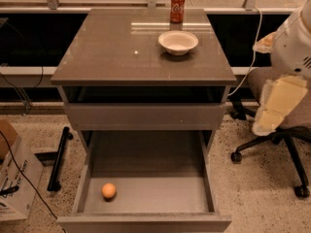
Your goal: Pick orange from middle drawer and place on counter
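The orange [109, 191] lies on the floor of the open middle drawer [146, 154], near its front left corner. The drawer is pulled out towards me below a shut, shallower drawer front [145, 116]. The counter [112, 47] is the glossy grey-brown top above. My arm comes in from the right edge, beside the cabinet. Its cream end piece with the gripper [266, 122] hangs at about the height of the shallow drawer front, well to the right of and above the orange. It holds nothing that I can see.
A white bowl [178, 41] and a red soda can [177, 7] stand on the counter's back right. An office chair [286, 140] stands behind my arm on the right. A cardboard box [12, 178] and a black bar [59, 158] lie on the floor at left.
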Robot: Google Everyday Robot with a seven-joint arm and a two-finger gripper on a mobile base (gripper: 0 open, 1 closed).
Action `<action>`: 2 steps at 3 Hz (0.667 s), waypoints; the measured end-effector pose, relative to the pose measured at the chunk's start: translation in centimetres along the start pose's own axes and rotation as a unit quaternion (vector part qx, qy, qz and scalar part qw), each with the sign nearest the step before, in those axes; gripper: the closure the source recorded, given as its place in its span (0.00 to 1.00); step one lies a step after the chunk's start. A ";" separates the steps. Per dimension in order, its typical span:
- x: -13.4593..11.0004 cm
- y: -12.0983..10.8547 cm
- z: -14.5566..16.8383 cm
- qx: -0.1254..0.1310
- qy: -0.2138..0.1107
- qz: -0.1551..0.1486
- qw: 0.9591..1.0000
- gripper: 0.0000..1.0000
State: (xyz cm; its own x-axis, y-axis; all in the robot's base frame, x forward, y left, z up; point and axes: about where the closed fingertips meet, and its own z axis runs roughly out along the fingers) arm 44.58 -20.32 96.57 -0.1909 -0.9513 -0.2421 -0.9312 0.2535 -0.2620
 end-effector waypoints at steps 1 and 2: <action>-1.5 -0.1 3.2 -0.002 -0.038 -0.011 0.999 0.00; -2.8 -1.4 6.9 0.000 -0.081 -0.001 0.997 0.00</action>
State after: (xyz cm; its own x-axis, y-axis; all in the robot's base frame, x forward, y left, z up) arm 48.53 -16.83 91.18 -0.1370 -0.9107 -0.3897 -0.9311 0.2527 -0.2632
